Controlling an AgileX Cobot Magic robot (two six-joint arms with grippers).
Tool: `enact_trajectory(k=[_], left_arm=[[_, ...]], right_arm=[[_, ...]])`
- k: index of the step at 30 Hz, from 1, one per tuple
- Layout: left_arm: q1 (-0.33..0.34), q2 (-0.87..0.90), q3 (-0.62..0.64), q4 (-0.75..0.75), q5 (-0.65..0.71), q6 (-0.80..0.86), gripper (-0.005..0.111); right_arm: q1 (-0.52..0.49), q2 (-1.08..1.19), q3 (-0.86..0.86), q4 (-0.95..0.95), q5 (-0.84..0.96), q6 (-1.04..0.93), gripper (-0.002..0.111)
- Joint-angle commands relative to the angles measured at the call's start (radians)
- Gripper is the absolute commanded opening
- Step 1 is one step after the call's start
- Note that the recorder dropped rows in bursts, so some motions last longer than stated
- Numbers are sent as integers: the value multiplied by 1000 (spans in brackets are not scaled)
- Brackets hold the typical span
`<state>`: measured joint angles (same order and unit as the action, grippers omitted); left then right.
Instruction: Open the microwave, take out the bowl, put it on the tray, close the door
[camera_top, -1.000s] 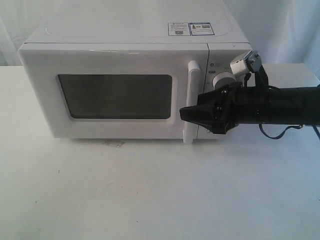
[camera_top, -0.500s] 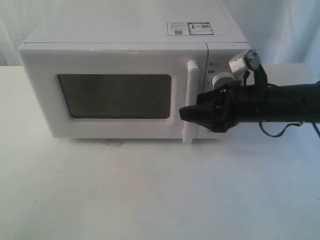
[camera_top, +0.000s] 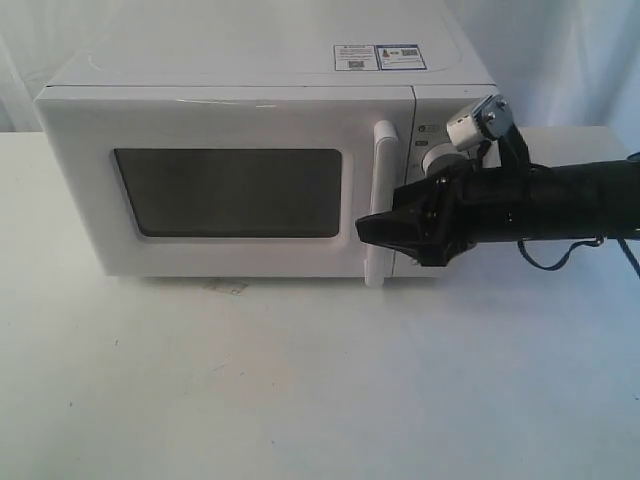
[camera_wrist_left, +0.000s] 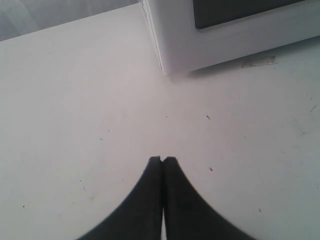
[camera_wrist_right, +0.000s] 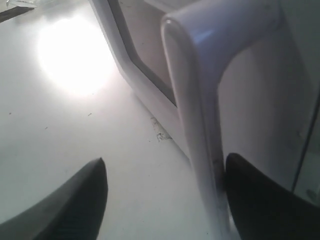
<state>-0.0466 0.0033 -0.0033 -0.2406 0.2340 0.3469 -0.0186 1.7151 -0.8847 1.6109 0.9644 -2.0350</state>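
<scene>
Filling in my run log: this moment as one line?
step: open door | right gripper: open, jaws around handle | left gripper: shut, over table | door: closed | bowl: not visible

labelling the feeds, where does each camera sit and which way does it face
exterior view: in front of the microwave, slightly above, facing its closed door; the right arm enters from the right, right pincer at the handle
left wrist view: from the left wrist, looking down at the table and the microwave's bottom corner; the shut left pincer shows
right wrist view: from the right wrist, close on the handle, which stands between the open fingers
shared: exterior and right wrist views both show the handle and right pincer
</scene>
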Motion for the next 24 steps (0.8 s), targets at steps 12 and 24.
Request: enact_trajectory(k=[12,24], left_arm=[[0,-3,3,-6,-1,-5,0],[0,-3,3,-6,-1,-5,0]], right_arm=[[28,-162,-6,-144,89,124,0],[-71,-166,158,-55,243,-102,0]])
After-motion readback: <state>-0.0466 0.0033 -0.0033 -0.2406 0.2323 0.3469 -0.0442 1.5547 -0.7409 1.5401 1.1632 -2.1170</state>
